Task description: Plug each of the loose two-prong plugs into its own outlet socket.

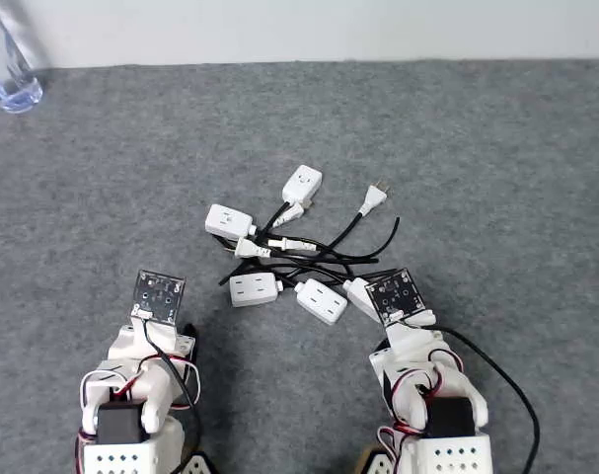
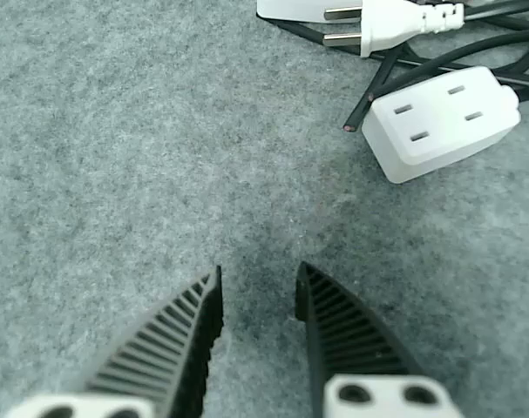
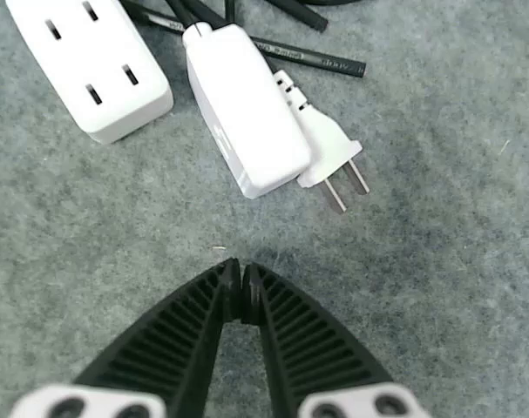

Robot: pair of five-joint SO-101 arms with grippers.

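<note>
The task's things are gathered among black cords (image 1: 324,259) near the middle of the counter (image 1: 496,138), just beyond the two arms stationed at its near edge. The right gripper (image 3: 240,283) is pressed together with nothing held and is poised over bare counter. Just ahead of it, toward the counter's middle, a two-prong plug (image 3: 327,157) is laid flat, right against the side of a white socket block (image 3: 247,109). The plug's long axis is set aslant to the gripper's line, and its prongs are turned back toward the near edge and somewhat toward the right edge. The left gripper (image 2: 260,292) is spread a little, empty, above bare counter. An outlet socket (image 2: 443,122) is seen face up ahead of it and off toward the counter's middle, apart from it. This plug is judged to lie nearer the right gripper, so the grasp is best given to that arm. The gripper would first have to be opened and brought across the plug's body, behind the prongs.
</note>
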